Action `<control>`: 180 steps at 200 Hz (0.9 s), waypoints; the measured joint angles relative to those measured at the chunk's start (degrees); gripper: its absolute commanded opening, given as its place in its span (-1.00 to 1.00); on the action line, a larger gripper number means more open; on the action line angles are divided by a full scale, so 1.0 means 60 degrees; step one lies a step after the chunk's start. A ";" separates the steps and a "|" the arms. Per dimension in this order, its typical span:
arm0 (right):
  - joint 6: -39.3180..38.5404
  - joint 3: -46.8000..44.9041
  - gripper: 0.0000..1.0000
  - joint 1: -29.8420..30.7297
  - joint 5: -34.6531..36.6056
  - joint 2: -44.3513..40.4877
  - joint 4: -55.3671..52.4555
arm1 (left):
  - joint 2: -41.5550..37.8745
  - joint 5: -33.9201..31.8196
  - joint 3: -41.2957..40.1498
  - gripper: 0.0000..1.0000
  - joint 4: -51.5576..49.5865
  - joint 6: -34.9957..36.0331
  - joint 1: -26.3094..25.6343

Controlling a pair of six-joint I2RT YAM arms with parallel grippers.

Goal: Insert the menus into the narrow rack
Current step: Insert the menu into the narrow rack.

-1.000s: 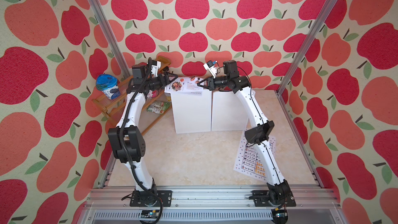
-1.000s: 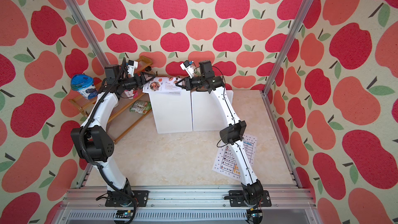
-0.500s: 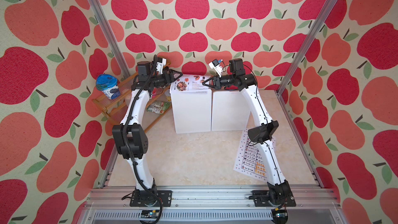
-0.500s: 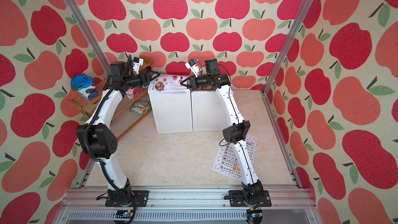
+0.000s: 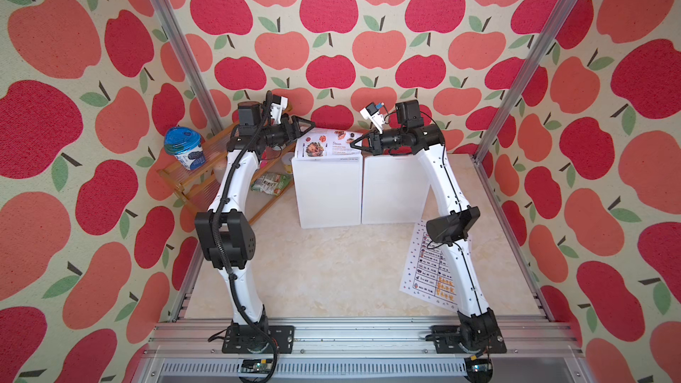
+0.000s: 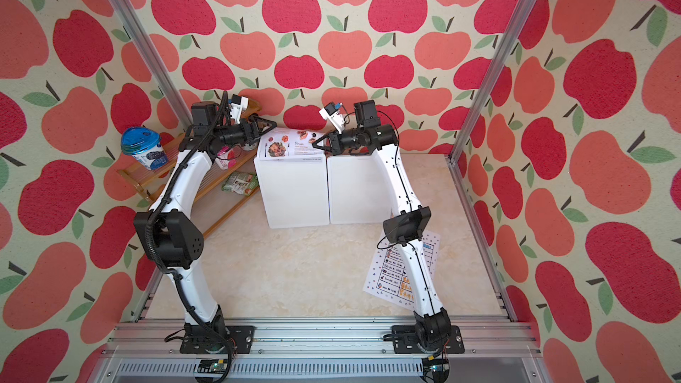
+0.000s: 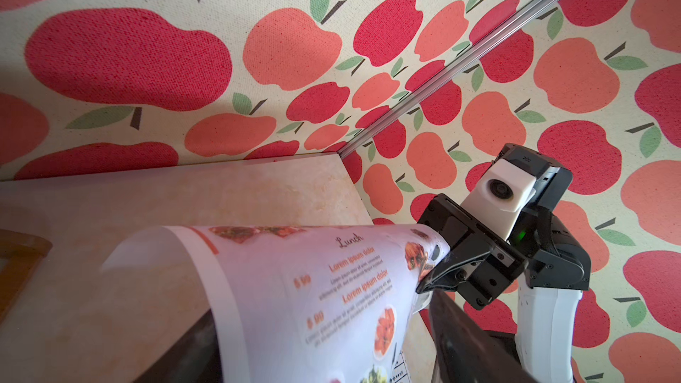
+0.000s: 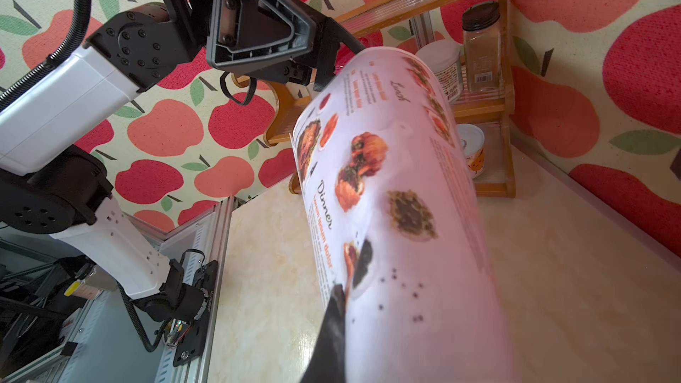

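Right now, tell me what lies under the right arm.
The table menu, flat on the tabletop; its dotted border and orange text show. The right arm hides a strip of it.

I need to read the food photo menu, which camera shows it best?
Right wrist view: the food-photo menu fills much of the frame, Dinner and Lunch headings legible. The left wrist view shows its curled Lunch part, blurred. In both top views it is small.

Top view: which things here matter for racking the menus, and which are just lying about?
Job: photo menu, in both grippers; grid menu, lying flat; white boxes, likely the rack.
Lying about: wooden shelf, blue-lidded tub, snack packet.
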 measured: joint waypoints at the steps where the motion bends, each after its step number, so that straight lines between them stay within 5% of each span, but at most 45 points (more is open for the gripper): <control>1: -0.0004 0.0000 -1.00 -0.0004 -0.0004 0.0000 -0.0007 | 0.0007 0.0000 0.0018 0.63 -0.0004 0.0004 0.0000; 85: -0.0433 0.0000 -1.00 -0.0109 -0.0284 0.0000 -0.0324 | 0.0637 0.0015 0.0477 0.61 -0.0459 0.0208 -0.0186; 133: -0.0729 0.0000 -1.00 -0.0109 -0.0295 -0.0007 -0.0477 | 0.0925 0.0113 0.1137 0.33 -0.0499 0.0240 -0.0255; 180: -0.0645 0.0000 -1.00 -0.0080 -0.0229 -0.0018 -0.0386 | 0.0925 0.0313 0.1147 0.30 -0.0725 0.0510 -0.0310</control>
